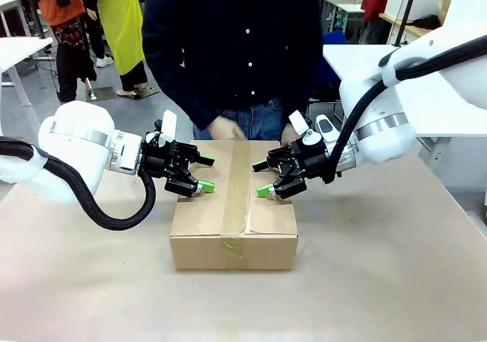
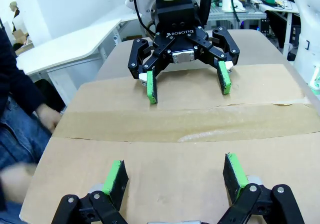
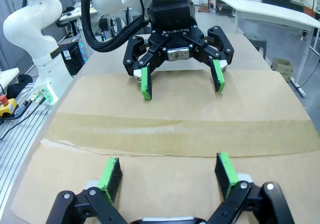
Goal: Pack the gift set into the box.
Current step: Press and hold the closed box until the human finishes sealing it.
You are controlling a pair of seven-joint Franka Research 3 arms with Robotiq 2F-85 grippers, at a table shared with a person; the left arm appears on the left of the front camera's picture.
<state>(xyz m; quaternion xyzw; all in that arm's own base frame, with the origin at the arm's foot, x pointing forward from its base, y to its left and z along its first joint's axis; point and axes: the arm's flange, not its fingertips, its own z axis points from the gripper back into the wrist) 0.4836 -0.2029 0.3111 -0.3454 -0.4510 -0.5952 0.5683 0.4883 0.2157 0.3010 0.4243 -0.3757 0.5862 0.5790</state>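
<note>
A: Left gripper and right gripper both w/ fingers spread, nothing pinched. They face each other low over the top of the box, one per side of the tape strip.

B: Box where exactly?

A: Mid-table, flaps shut and taped along the centre seam, near side toward the robot. Person's hands at its far edge, just behind. Gift set I can't make out; prob. inside already, can't tell.

B: How'd it handle?

A: My guess: corrugated, so stiff at edges and corners, softer mid-flap, esp. along the seam, which would give if pressed. Tape is slick; bare cardboard grips better. Weight unknown. Too wide for one gripper to span, so I'd squeeze it between both arms on the left and right walls, or push flat on the flaps.

B: Room to move?

A: Plenty of bare table left, right and front. Far side is tight: person right up against it.
</note>
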